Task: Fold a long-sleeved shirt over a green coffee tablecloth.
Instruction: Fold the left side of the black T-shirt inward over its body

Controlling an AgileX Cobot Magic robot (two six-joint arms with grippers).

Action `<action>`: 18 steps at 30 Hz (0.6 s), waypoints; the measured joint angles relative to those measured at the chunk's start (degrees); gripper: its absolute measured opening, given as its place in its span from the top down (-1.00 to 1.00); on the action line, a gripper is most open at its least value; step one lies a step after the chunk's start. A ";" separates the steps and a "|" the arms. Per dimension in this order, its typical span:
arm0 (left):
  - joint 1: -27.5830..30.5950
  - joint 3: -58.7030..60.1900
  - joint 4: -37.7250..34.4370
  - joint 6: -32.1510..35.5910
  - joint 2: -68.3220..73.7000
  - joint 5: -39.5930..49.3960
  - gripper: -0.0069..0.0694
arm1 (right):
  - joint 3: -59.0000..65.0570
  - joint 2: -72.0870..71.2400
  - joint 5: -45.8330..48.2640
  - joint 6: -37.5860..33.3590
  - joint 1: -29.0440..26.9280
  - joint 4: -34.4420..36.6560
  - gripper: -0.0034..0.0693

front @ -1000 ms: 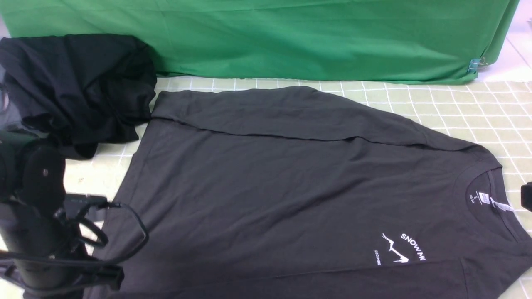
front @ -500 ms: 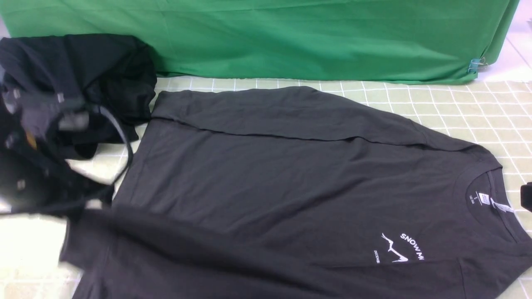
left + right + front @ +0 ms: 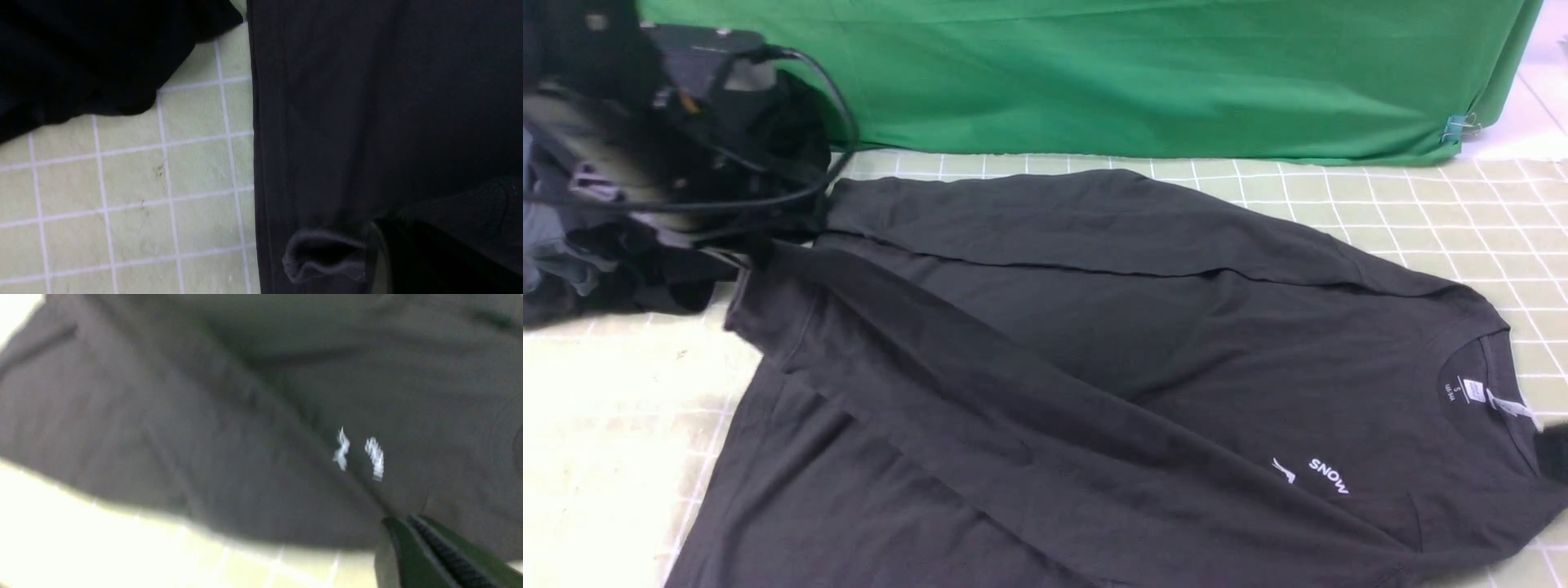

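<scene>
Sleeve (image 3: 980, 384) pulled across shirt (image 3: 1258, 327), print (image 3: 1327, 476) half-hidden.

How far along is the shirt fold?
Done: the far sleeve lies folded across the shirt on the tablecloth. In hand: left gripper holds the near sleeve's cuff, sleeve stretched diagonally over the body. Left: laying it flat and folding the body; right gripper is shut, nothing visibly held.
</scene>
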 joint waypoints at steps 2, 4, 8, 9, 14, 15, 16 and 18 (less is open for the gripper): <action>0.00 -2.00 0.50 0.00 3.05 0.00 0.81 | -2.33 1.97 4.00 -1.92 0.00 0.66 0.90; 0.00 -5.00 1.18 0.20 7.37 0.31 0.81 | -4.82 6.51 8.07 -5.34 0.06 2.68 0.90; 0.00 -9.37 1.45 0.36 13.17 1.47 0.81 | -5.48 14.42 9.25 -8.23 3.98 3.78 0.90; 0.00 -10.76 1.40 0.36 14.48 1.72 0.81 | -5.43 16.63 8.57 -8.23 5.80 3.45 0.89; 0.17 -14.94 1.16 0.41 18.99 2.47 0.81 | -5.03 25.08 4.74 -5.97 15.37 1.09 0.63; 0.17 -15.84 1.12 0.38 19.86 2.64 0.81 | -5.03 26.78 3.81 -5.39 17.04 0.28 0.50; 0.17 -16.36 1.05 0.38 20.52 2.76 0.81 | -5.03 27.76 3.08 -5.00 18.25 -0.20 0.41; 0.17 -18.37 1.27 0.38 22.58 3.29 0.81 | -5.03 31.80 -0.06 -4.10 22.71 -2.16 -0.01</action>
